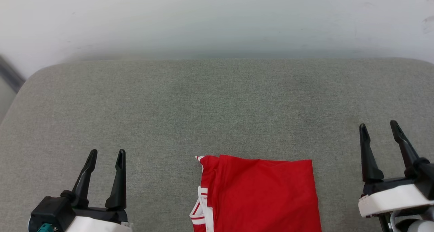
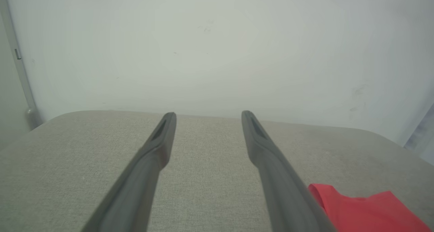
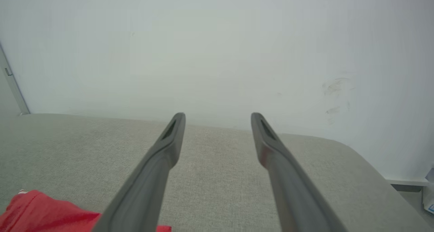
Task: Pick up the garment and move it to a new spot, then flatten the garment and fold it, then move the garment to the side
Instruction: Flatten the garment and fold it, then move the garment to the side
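The folded red jersey (image 1: pixel 261 194) lies nearest, on the grey cushion (image 1: pixel 217 99) between both pincers: right of the left pincer (image 1: pixel 107 153), left of the right pincer (image 1: pixel 378 124), touching neither. Both stand spread apart and empty. Its white-and-red trim (image 1: pixel 203 208) faces the left pincer, but the right one looks nearer. Its long axis is cut off. Beyond the fingertips, cushion runs to the pale wall (image 1: pixel 217 18).
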Motion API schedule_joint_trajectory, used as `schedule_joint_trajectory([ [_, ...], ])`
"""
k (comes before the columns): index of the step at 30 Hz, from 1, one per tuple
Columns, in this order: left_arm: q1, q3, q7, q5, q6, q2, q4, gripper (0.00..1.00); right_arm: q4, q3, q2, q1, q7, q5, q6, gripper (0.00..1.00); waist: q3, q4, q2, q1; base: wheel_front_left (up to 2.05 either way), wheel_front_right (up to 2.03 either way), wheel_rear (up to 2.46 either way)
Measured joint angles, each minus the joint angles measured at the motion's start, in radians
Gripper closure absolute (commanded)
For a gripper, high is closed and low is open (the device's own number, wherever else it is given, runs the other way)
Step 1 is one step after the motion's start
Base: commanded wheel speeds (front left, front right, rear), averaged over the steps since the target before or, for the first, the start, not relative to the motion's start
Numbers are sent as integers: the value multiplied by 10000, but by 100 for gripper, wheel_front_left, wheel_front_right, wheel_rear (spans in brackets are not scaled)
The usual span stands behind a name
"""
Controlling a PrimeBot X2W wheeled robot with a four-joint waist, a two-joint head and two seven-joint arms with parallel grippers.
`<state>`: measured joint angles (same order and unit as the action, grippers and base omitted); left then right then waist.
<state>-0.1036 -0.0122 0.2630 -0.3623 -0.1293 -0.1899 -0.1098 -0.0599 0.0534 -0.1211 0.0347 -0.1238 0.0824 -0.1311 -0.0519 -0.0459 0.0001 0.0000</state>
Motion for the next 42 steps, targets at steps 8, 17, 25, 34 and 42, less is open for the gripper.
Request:
schedule_joint_trajectory([
  [8, -142, -163, 0, 182, 0, 31, -8, 0, -479, -56, 418, -788, -384, 33, 2, 0, -29, -8, 0, 0, 0, 0, 0],
  [17, -59, -247, 0, 341, 0, 100, -117, 0, -462, -182, 640, -840, -518, -29, 0, 0, -150, -100, -1, 0, 0, 0, 0],
  [25, -86, -215, 0, 384, 0, 113, -121, 0, -424, -146, 669, -843, -453, -42, 2, 0, -99, -82, 0, 0, 0, 0, 0],
  [34, -59, -355, 0, 372, 0, 115, -132, 0, -688, -623, 433, -963, 1841, 207, 4, 0, -351, -118, -1, 0, 0, 0, 0],
  [42, 174, -428, 0, 337, 0, 98, -136, 0, -1674, -1099, -173, -1173, 7459, 1716, 2, 0, -775, -259, 0, 0, 0, 0, 0],
])
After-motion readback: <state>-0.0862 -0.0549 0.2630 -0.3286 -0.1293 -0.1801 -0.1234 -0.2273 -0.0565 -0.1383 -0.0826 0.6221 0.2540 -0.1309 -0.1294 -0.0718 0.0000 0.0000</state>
